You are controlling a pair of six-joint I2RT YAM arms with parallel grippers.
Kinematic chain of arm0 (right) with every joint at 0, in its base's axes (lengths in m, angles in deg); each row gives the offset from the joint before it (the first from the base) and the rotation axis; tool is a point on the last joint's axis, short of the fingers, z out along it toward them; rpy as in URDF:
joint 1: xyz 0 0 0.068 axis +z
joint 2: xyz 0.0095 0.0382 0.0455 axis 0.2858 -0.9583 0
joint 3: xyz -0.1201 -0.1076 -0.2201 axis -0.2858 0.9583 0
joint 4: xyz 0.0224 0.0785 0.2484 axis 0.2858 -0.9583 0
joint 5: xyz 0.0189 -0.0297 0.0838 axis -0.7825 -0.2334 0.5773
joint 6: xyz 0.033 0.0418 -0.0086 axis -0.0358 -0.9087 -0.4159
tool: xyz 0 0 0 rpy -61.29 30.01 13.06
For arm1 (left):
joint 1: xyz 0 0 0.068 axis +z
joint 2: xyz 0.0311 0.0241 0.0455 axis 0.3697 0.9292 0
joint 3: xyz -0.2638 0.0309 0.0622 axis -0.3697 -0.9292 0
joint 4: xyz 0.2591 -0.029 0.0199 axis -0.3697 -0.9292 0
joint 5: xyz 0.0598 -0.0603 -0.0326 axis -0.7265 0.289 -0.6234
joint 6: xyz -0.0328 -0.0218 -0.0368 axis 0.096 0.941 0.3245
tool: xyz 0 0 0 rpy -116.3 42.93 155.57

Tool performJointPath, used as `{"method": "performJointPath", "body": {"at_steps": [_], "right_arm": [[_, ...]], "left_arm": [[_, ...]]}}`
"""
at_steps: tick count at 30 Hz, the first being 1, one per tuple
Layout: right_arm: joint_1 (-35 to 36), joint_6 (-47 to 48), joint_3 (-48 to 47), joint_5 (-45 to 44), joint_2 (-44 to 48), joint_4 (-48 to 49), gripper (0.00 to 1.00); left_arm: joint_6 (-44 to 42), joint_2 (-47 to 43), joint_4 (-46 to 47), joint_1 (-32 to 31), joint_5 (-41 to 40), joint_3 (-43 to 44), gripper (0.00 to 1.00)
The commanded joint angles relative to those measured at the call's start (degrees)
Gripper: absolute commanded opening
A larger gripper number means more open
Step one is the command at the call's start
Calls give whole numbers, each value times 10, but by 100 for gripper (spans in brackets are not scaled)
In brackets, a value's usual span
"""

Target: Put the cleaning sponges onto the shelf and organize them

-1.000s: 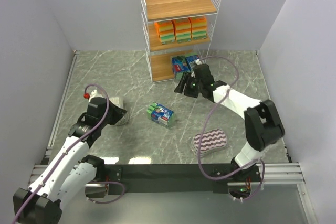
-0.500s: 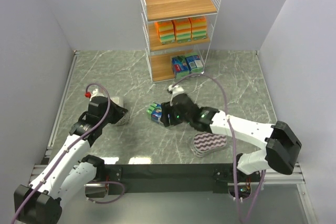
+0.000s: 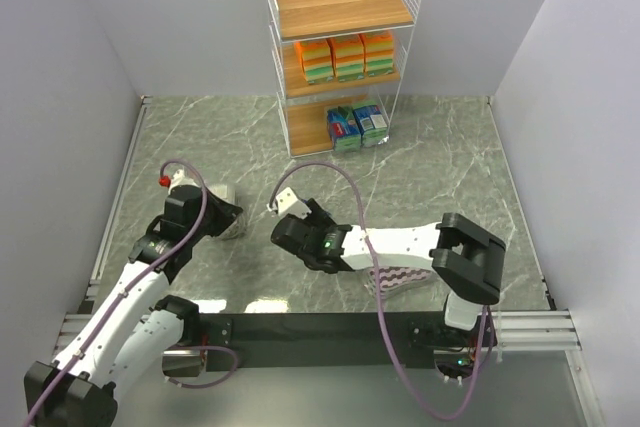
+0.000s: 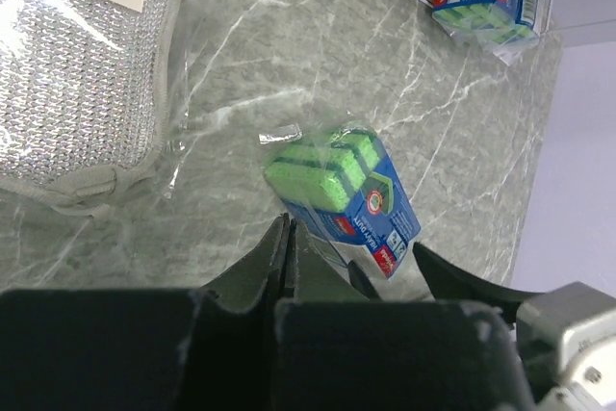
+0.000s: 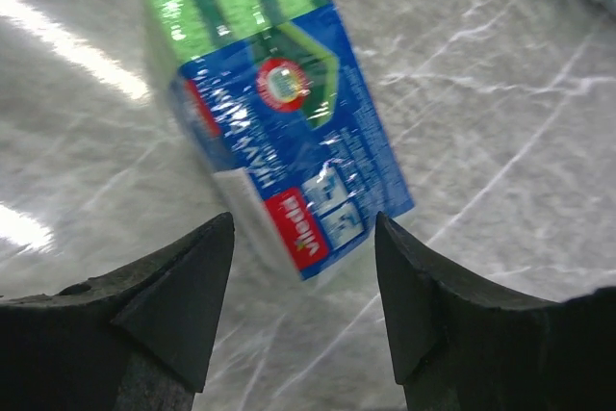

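Note:
A loose blue-green sponge pack (image 5: 274, 113) lies flat on the marble floor. My right gripper (image 5: 301, 238) hovers open over it, its fingertips either side of the pack's near end without touching. In the top view the right gripper (image 3: 290, 230) hides that pack. My left gripper (image 4: 287, 236) is shut and empty, beside the silvery-grey pack (image 4: 77, 64) and just short of the blue-green pack (image 4: 337, 190). The shelf (image 3: 340, 7) holds three orange-yellow packs (image 3: 346, 55) on its middle tier and two blue-green packs (image 3: 357, 124) on the bottom tier. The purple-white striped pack (image 3: 397, 282) lies partly under the right arm.
Grey walls close in the floor on three sides. The right arm stretches across the front middle of the floor, its cable looping above it (image 3: 330, 172). The shelf's top tier (image 3: 345, 5) is bare wood. A black rail (image 3: 330, 327) runs along the near edge.
The right arm has swung from in front of the shelf's bottom tier down and left to the loose blue-green pack. The left arm has not moved.

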Motion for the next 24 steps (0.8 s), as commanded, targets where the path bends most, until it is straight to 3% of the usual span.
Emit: {"method": "performJointPath", "body": {"at_steps": [1,4,10,11,13,14,19,22,24], "right_arm": [[-5,48,-23,-70,-8,26,66],[-7,68,-28,-68,-22,42,61],[-17,84,-24,-31,-34,61,40],[-22,83,-25,-31,-35,60,28],[-25,81,-26,-21,-35,56,14],[-30,80,-25,-17,-32,55,1],[-53,68,-16,47,20,59,0],[-89,50,-14,163,78,53,0],[-136,27,-14,294,115,51,0]], "left_arm": [[-7,-8,-7,-1,-6,7,1],[-6,-3,2,-1,-1,3,1],[-10,3,0,-1,0,11,1],[-9,2,0,-1,-1,10,1],[-9,1,0,-1,-2,10,1],[-9,1,2,-1,-1,9,1],[-9,9,3,-1,3,12,1],[-11,9,0,-1,1,18,1],[-12,9,0,-1,-1,19,1]]}}
